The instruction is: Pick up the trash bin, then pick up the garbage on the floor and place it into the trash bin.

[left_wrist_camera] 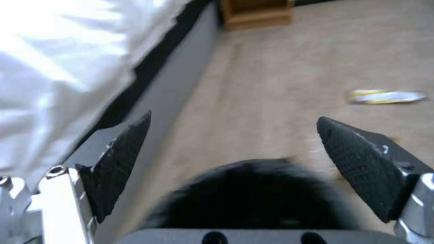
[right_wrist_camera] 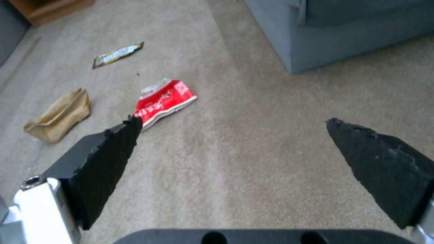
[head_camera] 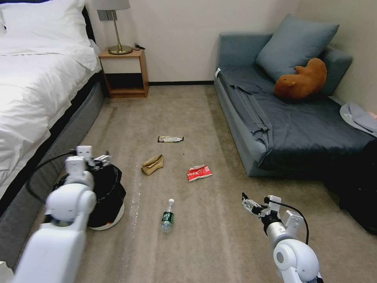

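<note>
1. Head view. My left tool (head_camera: 103, 159) hangs over the far rim of the trash bin (head_camera: 106, 196), which stands on the carpet (head_camera: 220, 243) beside the bed (head_camera: 35, 90). The bin is low and round, with a crinkly black liner and a white base showing. My right tool (head_camera: 248, 204) hovers above bare carpet, well apart from the bin. All four garbage pieces lie loose on the floor: the clear bottle (head_camera: 167, 215) with its green label, the red-and-white wrapper (head_camera: 199, 172), the tan paper bag (head_camera: 152, 164) and the dark-and-gold snack wrapper (head_camera: 170, 139).

2. Left wrist view. My left tool (left_wrist_camera: 235, 149) is released, its pads spread wide with nothing between them. The black liner (left_wrist_camera: 253, 196) bulges just below the gap. The snack wrapper (left_wrist_camera: 386, 96) lies farther off.

3. Right wrist view. My right tool (right_wrist_camera: 235, 142) is released and empty. The red-and-white wrapper (right_wrist_camera: 163, 101) lies just past one pad, crumpled. The paper bag (right_wrist_camera: 61, 115) and snack wrapper (right_wrist_camera: 117, 55) lie beyond.

4. Progress, by my judgement: the bin is not yet gripped or lifted, and no garbage is in it, so the whole task is left.
</note>
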### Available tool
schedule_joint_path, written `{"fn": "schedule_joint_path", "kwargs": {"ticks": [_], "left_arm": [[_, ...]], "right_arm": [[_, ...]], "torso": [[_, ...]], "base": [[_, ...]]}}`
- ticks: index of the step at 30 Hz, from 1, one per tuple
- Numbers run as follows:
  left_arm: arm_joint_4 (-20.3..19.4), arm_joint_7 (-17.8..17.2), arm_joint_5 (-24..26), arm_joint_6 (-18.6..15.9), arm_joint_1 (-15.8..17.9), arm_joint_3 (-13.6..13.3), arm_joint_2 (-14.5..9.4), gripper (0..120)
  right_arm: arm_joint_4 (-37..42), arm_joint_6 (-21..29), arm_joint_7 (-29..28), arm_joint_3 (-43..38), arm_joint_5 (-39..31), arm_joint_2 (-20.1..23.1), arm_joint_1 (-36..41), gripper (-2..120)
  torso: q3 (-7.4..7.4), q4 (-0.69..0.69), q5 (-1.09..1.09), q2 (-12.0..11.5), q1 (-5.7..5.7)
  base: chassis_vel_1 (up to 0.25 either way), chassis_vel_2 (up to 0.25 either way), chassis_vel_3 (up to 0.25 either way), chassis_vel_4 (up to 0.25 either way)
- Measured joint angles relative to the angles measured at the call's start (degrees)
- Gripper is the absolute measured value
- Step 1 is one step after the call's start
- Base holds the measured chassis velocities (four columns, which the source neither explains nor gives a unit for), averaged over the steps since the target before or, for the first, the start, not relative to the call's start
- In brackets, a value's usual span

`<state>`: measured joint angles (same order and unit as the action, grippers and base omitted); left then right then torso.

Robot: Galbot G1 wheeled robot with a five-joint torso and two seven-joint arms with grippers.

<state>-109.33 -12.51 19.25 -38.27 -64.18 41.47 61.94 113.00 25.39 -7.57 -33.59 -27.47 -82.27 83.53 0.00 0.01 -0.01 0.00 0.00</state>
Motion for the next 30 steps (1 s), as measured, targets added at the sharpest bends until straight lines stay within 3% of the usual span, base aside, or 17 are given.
{"fn": "schedule_joint_path", "kwargs": {"ticks": [3,6,9,11,15,17,21,25,30], "left_arm": [[1.12,1.03,0.4,0.0,-0.48,1.38,-1.41,98],[6.13,4.97,1.29,0.07,-1.9,4.14,-6.29,98],[7.42,6.14,1.49,0.09,-2.21,4.42,-7.53,98],[10.19,8.67,1.84,0.11,-2.49,4.59,-9.9,98],[11.97,9.3,2.15,-0.22,-2.11,4.2,-10.52,98],[14.65,10.55,2.26,-0.78,-1.15,2.37,-11.19,98],[16.41,11.17,1.54,-0.87,-0.26,0.44,-11.77,98],[19.34,12.67,-0.87,-0.36,1.54,-3.15,-12.86,98],[21.98,13.05,-3.21,0.17,3.1,-6.03,-12.26,98]], "right_arm": [[-0.2,-0.06,0.02,0.13,0.01,0.06,-0.14,100],[-0.9,-0.26,0.05,0.67,0.23,0.08,-0.48,100],[-1.11,-0.36,0.06,0.88,0.34,0.05,-0.57,100],[-1.61,-0.62,0.11,1.39,0.68,-0.12,-0.75,100],[-1.68,-0.76,0.16,1.65,0.85,-0.22,-0.78,100],[-1.7,-1.0,0.26,1.8,0.91,-0.28,-0.74,100],[-1.66,-1.17,0.36,1.79,0.93,-0.28,-0.51,100],[-1.59,-1.5,0.49,1.53,1.13,-0.5,-0.08,100],[-1.57,-1.64,0.52,1.5,1.58,-0.87,0.16,100]], "torso": [[0.0,0.01,-0.02,0.0,0.0],[0.0,0.0,-0.02,0.0,0.0],[0.0,0.01,-0.02,0.0,0.0],[0.0,0.0,0.0,0.0,0.0],[0.0,0.0,0.0,0.0,0.0],[0.0,0.0,0.0,0.0,0.0],[0.0,-0.01,-0.01,0.0,0.0],[0.0,-0.01,0.01,0.0,0.0],[0.0,-0.01,0.01,0.0,0.0]], "base": [[0.0,0.0,0.0,0.0],[0.0,0.0,0.0,0.0],[0.0,0.0,0.0,0.0],[0.0,0.0,0.0,0.0],[0.0,0.0,0.0,0.0],[0.0,0.0,0.0,0.0],[0.0,0.0,0.0,0.0],[0.0,0.0,0.0,0.0],[0.0,0.0,0.0,0.0]]}}
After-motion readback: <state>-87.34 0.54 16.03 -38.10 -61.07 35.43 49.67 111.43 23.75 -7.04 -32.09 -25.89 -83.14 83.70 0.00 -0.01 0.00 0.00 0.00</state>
